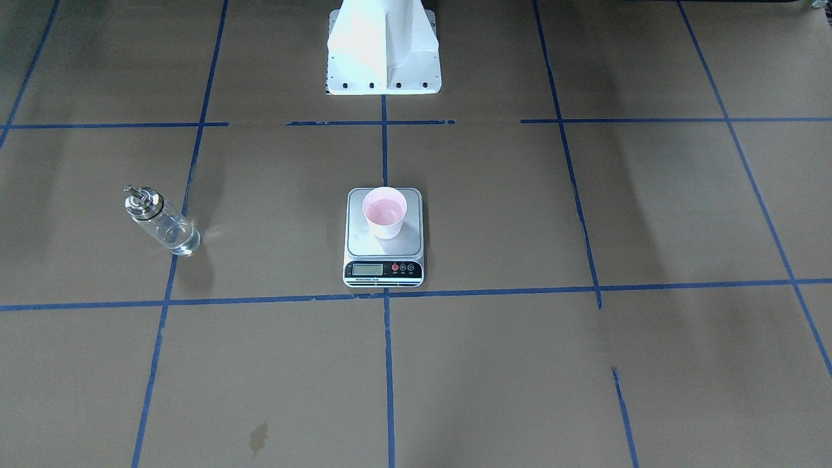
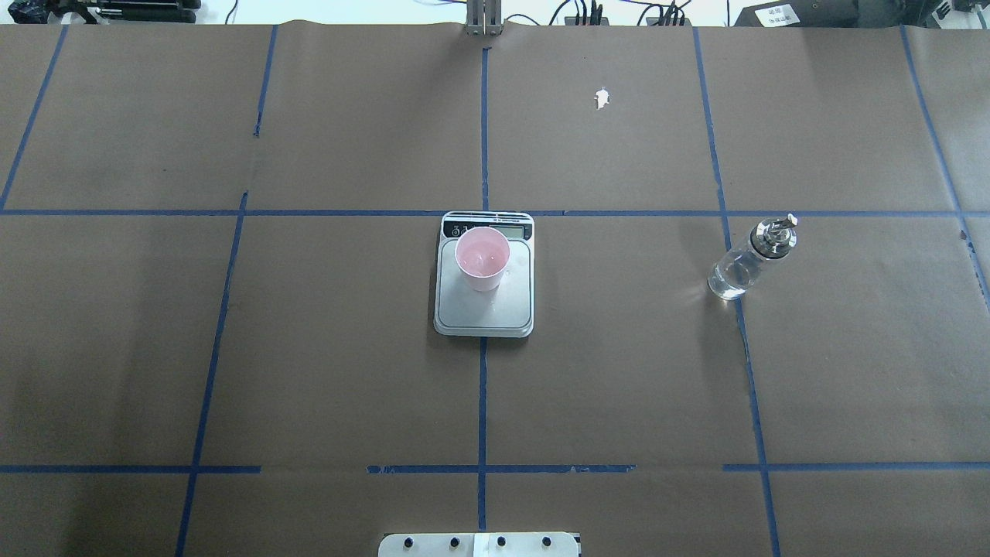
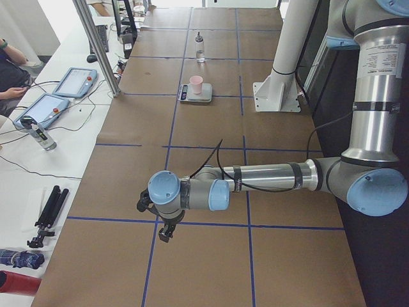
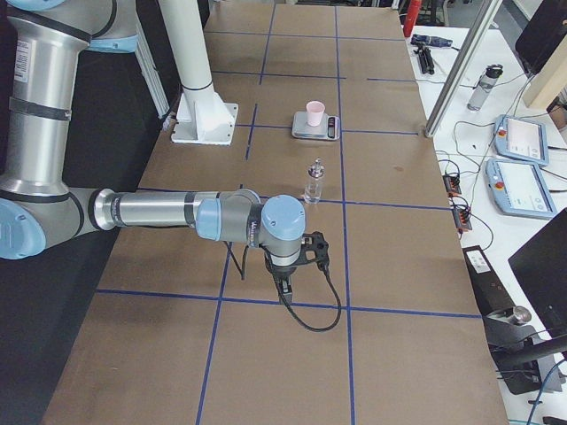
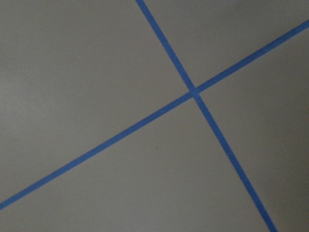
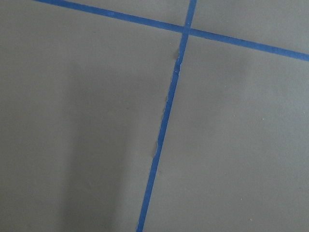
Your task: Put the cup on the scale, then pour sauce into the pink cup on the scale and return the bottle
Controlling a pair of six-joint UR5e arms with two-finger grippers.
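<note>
The cup (image 1: 385,212) stands upright on the scale (image 1: 364,246), near the middle of the platform, and the bottle (image 1: 161,221) stands upright on the bench (image 1: 520,364), well apart from the scale on the robot's right side. Whether the cup holds liquid I cannot tell; its pink inside looks faintly glossy, no more. Both arms are parked well away from these things. The left arm (image 3: 268,178) and the right arm (image 4: 159,211) show only in the side views, each wrist pointing down at bare paper and blue tape lines (image 5: 195,92), so I cannot tell how wide either pair of jaws stands. The bottle is the thing to mind: rigid glass, smooth and likely slippery, and breakable if it tips or drops. The sauce (image 2: 731,280) sits low in it and should help it stand steady. The best hold is probably across the clear cylinder at mid-height, below the silver cap (image 2: 776,234) — not on the cap or the thin spout (image 2: 790,220), which offer little grip. The right arm lies nearer to it. The paper cup is light and soft-walled — a nudge from the spout could shift or topple it, so pouring calls for clearance above the rim.
</note>
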